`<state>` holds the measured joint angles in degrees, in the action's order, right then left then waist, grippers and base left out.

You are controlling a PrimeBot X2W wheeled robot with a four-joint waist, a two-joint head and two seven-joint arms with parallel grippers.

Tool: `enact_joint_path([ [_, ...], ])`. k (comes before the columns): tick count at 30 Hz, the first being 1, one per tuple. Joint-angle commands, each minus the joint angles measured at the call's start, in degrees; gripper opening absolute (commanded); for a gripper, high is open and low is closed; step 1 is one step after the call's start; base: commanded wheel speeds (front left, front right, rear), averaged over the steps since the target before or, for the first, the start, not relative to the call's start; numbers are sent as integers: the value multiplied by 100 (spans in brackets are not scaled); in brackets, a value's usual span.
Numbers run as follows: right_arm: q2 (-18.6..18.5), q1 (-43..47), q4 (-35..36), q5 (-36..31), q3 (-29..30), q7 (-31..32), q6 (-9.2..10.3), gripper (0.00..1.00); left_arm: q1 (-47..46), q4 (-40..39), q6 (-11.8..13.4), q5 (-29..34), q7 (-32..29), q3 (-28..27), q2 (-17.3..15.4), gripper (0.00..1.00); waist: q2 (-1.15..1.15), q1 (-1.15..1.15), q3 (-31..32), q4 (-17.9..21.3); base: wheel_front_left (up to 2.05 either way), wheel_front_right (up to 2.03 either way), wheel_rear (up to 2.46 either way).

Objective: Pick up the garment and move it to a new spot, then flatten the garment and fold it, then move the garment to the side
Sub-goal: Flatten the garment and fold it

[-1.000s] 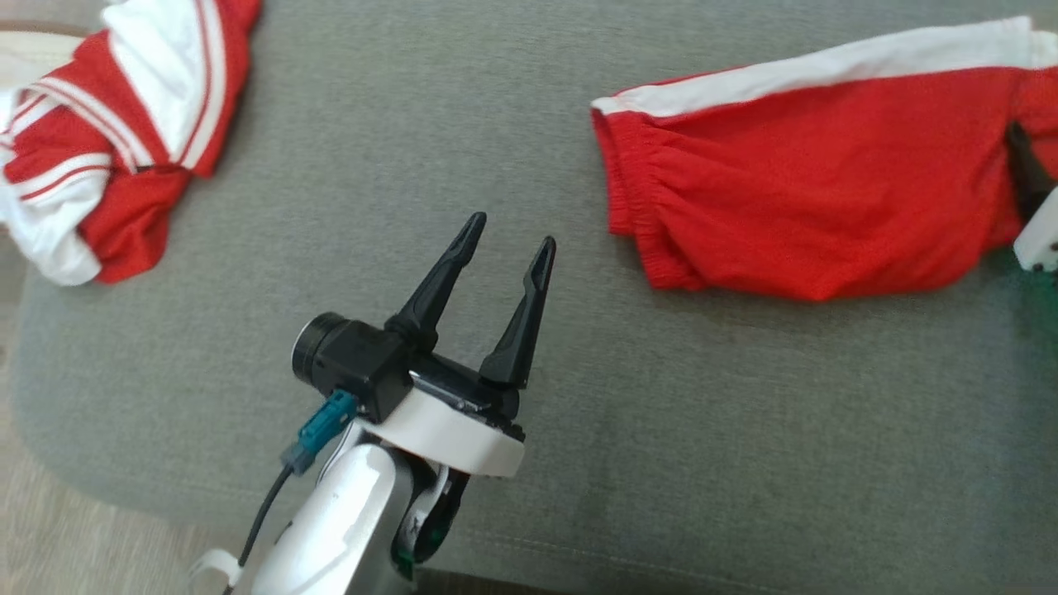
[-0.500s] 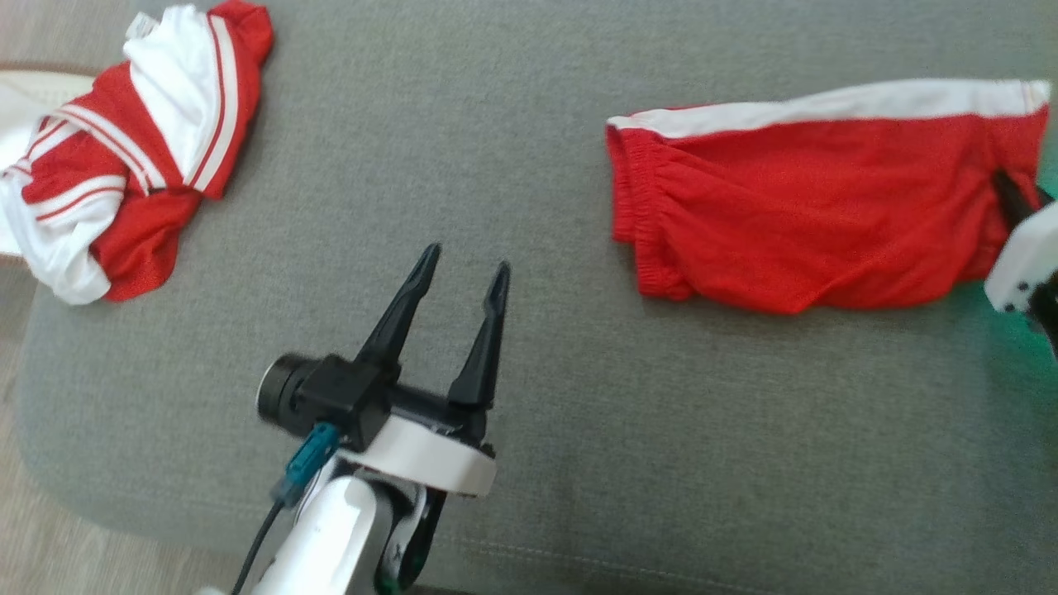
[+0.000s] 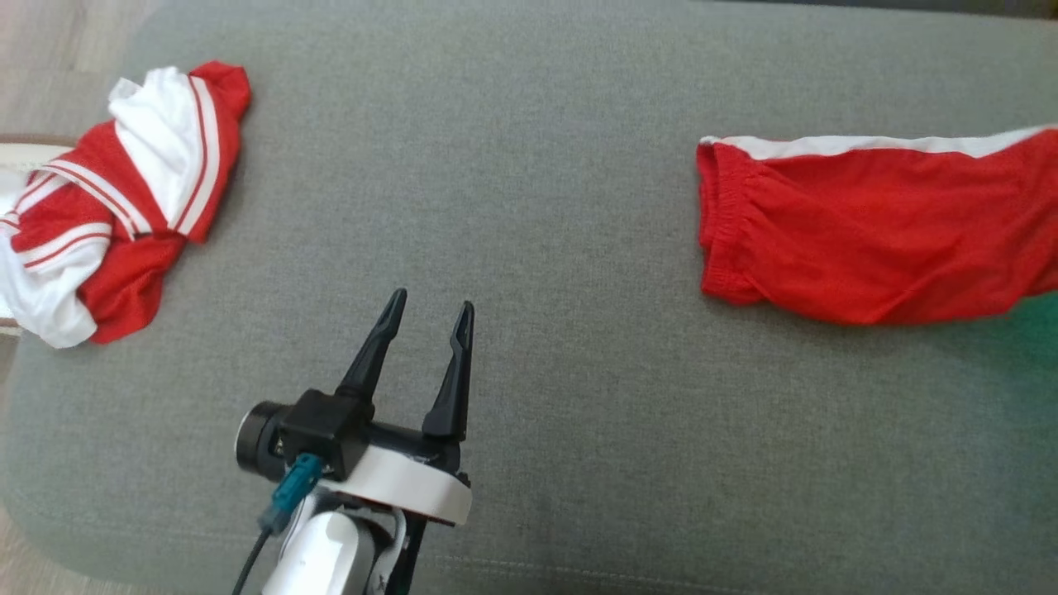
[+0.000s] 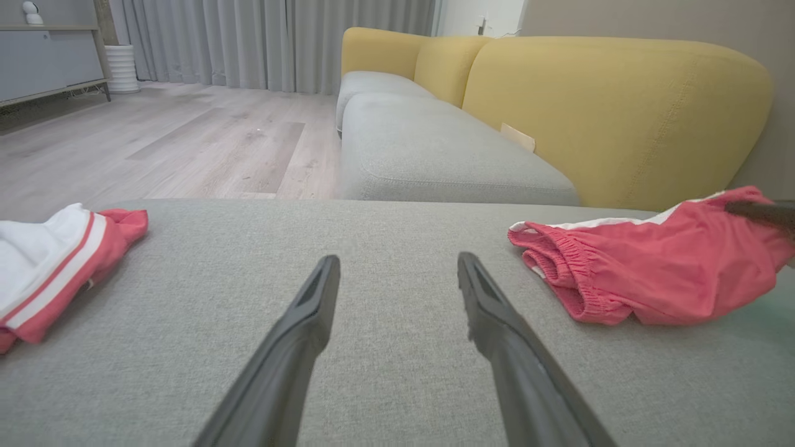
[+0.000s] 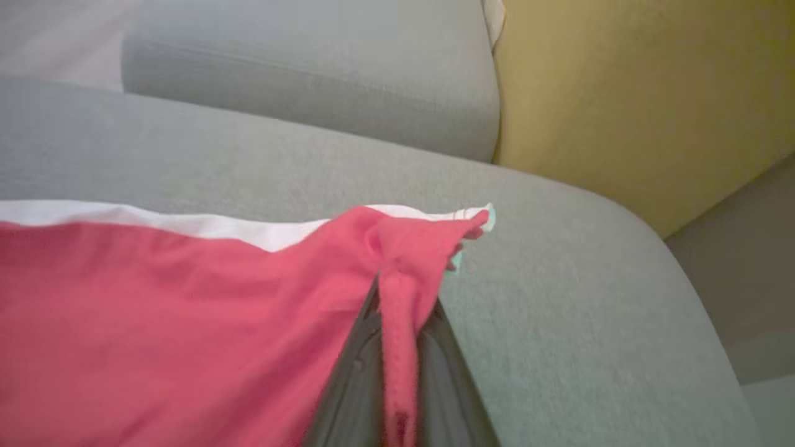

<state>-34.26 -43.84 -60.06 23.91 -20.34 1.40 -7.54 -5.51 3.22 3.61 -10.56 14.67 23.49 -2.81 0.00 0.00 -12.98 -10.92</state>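
Observation:
The garment (image 3: 868,240) is a pair of red shorts with a white side stripe, lying at the right of the grey cushion (image 3: 537,165), its elastic waistband toward the middle. In the right wrist view my right gripper (image 5: 404,298) is shut on a bunched corner of the garment (image 5: 155,310), lifting that corner slightly. One dark finger of it (image 4: 761,211) shows at the garment's (image 4: 646,273) far end in the left wrist view. My left gripper (image 3: 432,302) hovers open over bare cushion near the front, left of the garment, with nothing between its fingers (image 4: 399,261).
A crumpled red and white garment (image 3: 116,207) lies at the cushion's far left edge. Beyond are another grey seat (image 4: 422,149), a yellow sofa back (image 4: 608,105) and wooden floor (image 4: 155,136). The cushion's right end curves down near the held corner.
My right gripper has shut on the garment's corner and drawn the garment to the right, leaving the head view. The head camera has shifted too. The left gripper stays open.

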Motion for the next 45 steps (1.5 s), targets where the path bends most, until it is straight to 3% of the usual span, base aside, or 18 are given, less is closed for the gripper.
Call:
enact_joint_path([
  [1,50,-161,228,-180,-18,-102,5,0,-49,-96,7,29,32,-132,-7,100,0,0,120,-42,0,0,0],
  [6,369,-256,532,-434,-39,-44,5,0,-20,-20,27,-47,33,-62,-7,100,0,0,291,-121,0,0,0],
  [11,912,-150,1078,-629,-110,242,5,0,35,80,36,-156,33,97,-7,100,0,0,476,-342,0,0,0],
  [22,1564,455,2012,-640,-325,953,5,0,-120,209,-27,-307,33,331,-7,100,0,0,317,-719,0,0,0],
  [23,1598,509,2062,-631,-334,967,5,9,-134,218,-19,-320,33,342,-7,100,0,0,311,-732,0,0,0],
  [24,1640,566,2110,-596,-324,959,5,100,-143,225,-11,-330,33,353,-7,100,0,0,312,-740,0,0,0],
  [30,1789,942,2659,-214,66,505,5,100,-70,284,54,-339,33,355,-7,100,0,0,470,-645,0,0,0],
  [39,1217,1787,3438,-133,810,364,5,100,78,261,48,-241,33,223,-7,100,0,0,533,-240,0,0,0],
  [40,1155,1876,3522,-68,827,343,5,88,75,252,43,-236,33,219,-7,100,0,0,509,-223,0,0,0],
  [41,1107,1962,3572,24,867,349,5,38,71,244,37,-227,33,214,-7,100,0,0,485,-209,0,0,0],
  [42,1058,2037,3629,123,847,376,5,0,65,242,28,-218,33,213,-7,100,0,0,457,-200,0,0,0],
  [45,974,2125,3730,341,791,445,5,0,46,237,10,-204,33,206,-7,100,0,0,384,-195,0,0,0],
])
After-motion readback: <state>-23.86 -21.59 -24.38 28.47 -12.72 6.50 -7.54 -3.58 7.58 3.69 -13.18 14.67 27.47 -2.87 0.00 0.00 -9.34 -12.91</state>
